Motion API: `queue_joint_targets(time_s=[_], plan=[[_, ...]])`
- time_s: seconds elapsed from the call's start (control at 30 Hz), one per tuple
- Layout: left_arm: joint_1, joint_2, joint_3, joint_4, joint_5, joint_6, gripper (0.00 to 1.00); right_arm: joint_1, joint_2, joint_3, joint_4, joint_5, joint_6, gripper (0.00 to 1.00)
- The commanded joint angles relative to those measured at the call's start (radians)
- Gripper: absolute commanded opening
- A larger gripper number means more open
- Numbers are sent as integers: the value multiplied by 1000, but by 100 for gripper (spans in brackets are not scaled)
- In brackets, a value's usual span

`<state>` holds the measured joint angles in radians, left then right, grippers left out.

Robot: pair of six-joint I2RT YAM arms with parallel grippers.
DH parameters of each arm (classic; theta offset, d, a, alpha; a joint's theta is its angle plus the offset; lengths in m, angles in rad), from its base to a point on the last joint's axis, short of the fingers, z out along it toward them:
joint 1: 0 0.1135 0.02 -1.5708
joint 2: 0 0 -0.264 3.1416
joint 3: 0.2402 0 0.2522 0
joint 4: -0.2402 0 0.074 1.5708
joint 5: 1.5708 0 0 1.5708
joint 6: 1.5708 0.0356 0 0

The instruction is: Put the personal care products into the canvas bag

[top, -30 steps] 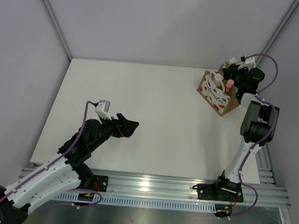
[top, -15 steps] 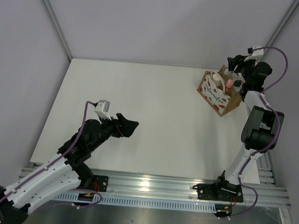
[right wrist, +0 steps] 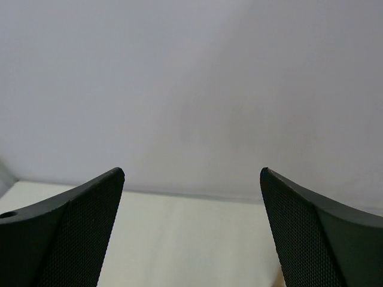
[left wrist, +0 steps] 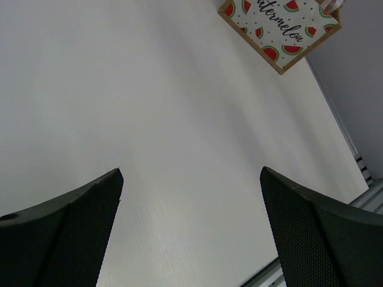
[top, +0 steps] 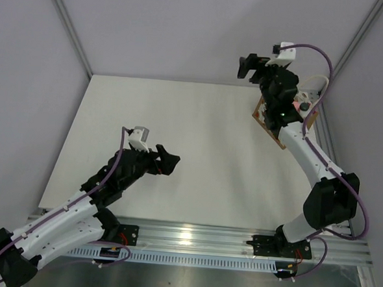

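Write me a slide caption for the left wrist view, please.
Open left gripper above white table; watermelon-print canvas bag ahead.

Overhead sees table (top: 198, 137); left wrist shares canvas bag (left wrist: 280, 27); right faces wall (right wrist: 191, 78).

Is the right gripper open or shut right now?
Open. The right gripper shows both fingers wide apart, nothing between them.

The counter (top: 179, 136) is a white sheet, matt and smooth, with faint fine ribbing under a soft glare. At its far right corner the bag (left wrist: 280, 25) shows a flat, matt white printed panel edged in brown kraft-like stock — paper or stiff cloth, hard to say. Both arms' jaws are black and matt, with mesh-textured faces. Along the counter's near edge runs a rail (top: 192, 236) of bright brushed metal.
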<state>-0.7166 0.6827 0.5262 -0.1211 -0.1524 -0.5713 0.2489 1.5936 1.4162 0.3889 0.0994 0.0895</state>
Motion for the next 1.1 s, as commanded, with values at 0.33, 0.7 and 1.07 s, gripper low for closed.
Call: queue_joint_targets(time_s=[0.33,0.7,1.07], plan=[[-90,-58,43,95,39,126,99,240,-230,-129,-631,163,473,99],[-95,-55,47,97,63,145,99,460,-581,-572,-607,191,588,99],[-182,-124,64,83,62,166,99,601,-731,-775,-401,155,444,100]])
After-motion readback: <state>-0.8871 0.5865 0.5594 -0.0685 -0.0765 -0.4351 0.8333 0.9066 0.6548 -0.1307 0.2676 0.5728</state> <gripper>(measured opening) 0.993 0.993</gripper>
